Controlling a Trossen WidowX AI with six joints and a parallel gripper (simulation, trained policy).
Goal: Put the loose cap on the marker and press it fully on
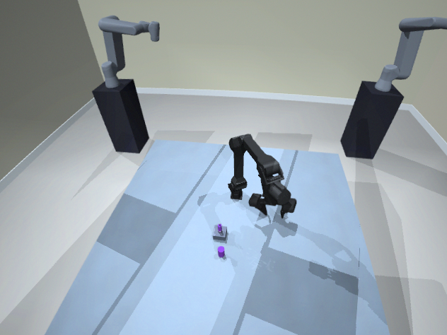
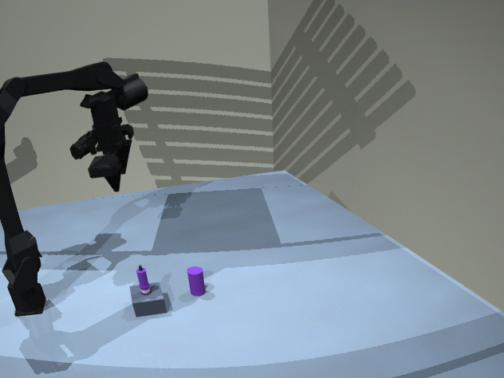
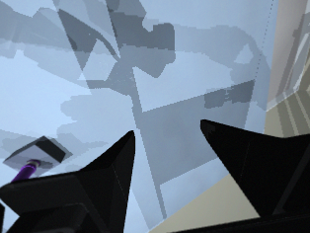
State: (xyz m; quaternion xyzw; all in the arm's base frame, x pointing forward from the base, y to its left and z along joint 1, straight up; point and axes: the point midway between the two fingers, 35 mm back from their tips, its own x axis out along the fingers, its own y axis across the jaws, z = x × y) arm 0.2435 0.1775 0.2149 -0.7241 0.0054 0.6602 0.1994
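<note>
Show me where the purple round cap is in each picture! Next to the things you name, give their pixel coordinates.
Top: the purple round cap (image 1: 221, 251) (image 2: 196, 281) stands below the middle, in front of the grey block.
Exterior: below the middle, right of the block.
Wrist: not in it.
Shared landmark: the grey square block (image 1: 219, 237) (image 2: 149, 308) (image 3: 20, 154).

Two grey jointed arm figures stood on dark pedestals beyond the far edge of the pale blue tabletop (image 1: 187, 288) (image 2: 325, 325) (image 3: 30, 99), the landmark here. One dark rectangular pedestal (image 1: 122, 115) rose past the tabletop's far left corner, the other dark rectangular pedestal (image 1: 370, 122) past its far right corner. A beige wall (image 1: 252, 46) (image 2: 203, 24) stood behind the tabletop, and slatted shadows fell across the walls beyond it.
</note>
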